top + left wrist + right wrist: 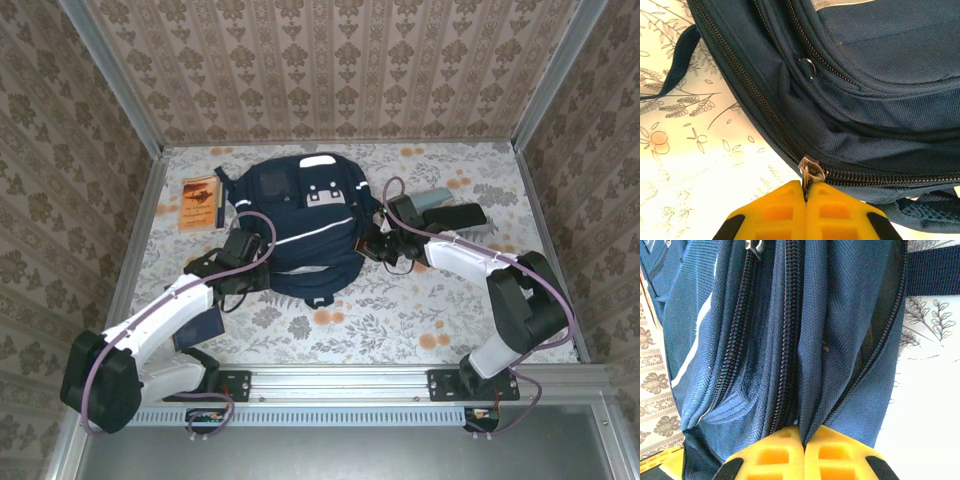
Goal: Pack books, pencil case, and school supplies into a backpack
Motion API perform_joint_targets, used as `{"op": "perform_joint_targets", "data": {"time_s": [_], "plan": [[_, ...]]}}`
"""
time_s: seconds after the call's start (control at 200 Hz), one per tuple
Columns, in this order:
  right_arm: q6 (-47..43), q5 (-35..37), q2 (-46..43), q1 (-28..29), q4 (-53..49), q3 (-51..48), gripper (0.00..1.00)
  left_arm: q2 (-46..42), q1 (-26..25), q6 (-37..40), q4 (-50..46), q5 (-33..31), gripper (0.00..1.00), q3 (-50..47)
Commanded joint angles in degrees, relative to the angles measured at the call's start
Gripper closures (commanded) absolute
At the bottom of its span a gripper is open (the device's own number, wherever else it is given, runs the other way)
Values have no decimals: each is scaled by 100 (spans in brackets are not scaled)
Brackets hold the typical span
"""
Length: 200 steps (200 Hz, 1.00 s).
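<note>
Finds backpack [300,215] flat at mid-counter, long axis 12 to 6 o'clock, front pocket up. Finds left claw [806,194] shut tight on the pull [811,169] of the outer zip, at the backpack's 8 o'clock edge in the top view. Places the pull against the fingertips, dead at 12 o'clock from that claw. Traces the zip [740,85] away toward 10 o'clock on one side and 3 o'clock on the other. Cannot tell which stretch stands parted.

Finds right claw [804,437] closed on a fold [812,365] of fabric between two zips, at the backpack's 4 o'clock edge, with the body running to 12 o'clock from it.

Judges the step as opening a compartment: left arm to draw the pull along the zip line, right to brace. Flags risk of dragging the whole backpack if the fold slips.

Logs orange book [198,205] on the counter [400,310] at 9 o'clock of the backpack, apart from it, nearer the left arm, not yet packed.
</note>
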Motion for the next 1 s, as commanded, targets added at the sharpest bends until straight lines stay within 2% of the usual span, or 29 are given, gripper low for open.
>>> {"op": "perform_joint_targets", "data": {"time_s": [0.0, 0.015, 0.055, 0.105, 0.165, 0.23, 0.325, 0.4, 0.57, 0.68, 0.84, 0.995], "plan": [[-262, 403, -295, -170, -377, 39, 100, 17, 116, 449, 128, 229, 100, 156], [-268, 358, -306, -164, -401, 60, 100, 18, 114, 485, 183, 289, 100, 160], [-292, 280, -356, -144, -475, 120, 92, 19, 99, 572, 309, 492, 100, 169], [-292, 371, -451, -69, -694, 209, 76, 18, 45, 660, 432, 626, 100, 191], [-275, 702, -587, 56, -1034, 322, 59, 34, -29, 746, 576, 777, 100, 224], [-215, 1247, -716, 227, -1469, 456, 50, 43, -156, 818, 765, 917, 100, 221], [82, 2208, -884, 505, -2129, 618, 46, 105, -361, 840, 1085, 1108, 100, 192], [346, 2515, -967, 671, -2364, 654, 45, 196, -510, 858, 1300, 1233, 100, 171], [1131, 1775, -740, 1114, -1664, 682, 45, 465, -793, 969, 1775, 1605, 100, 184], [1694, 1455, -321, 1273, -1628, 1066, 46, 626, -929, 1106, 1843, 1686, 100, 282], [2188, 1417, 180, 1403, -1249, 1367, 48, 787, -973, 1145, 1923, 1733, 100, 318], [2631, 1550, 730, 1466, -1812, 1760, 51, 866, -1013, 1106, 1957, 1699, 100, 322]]}}
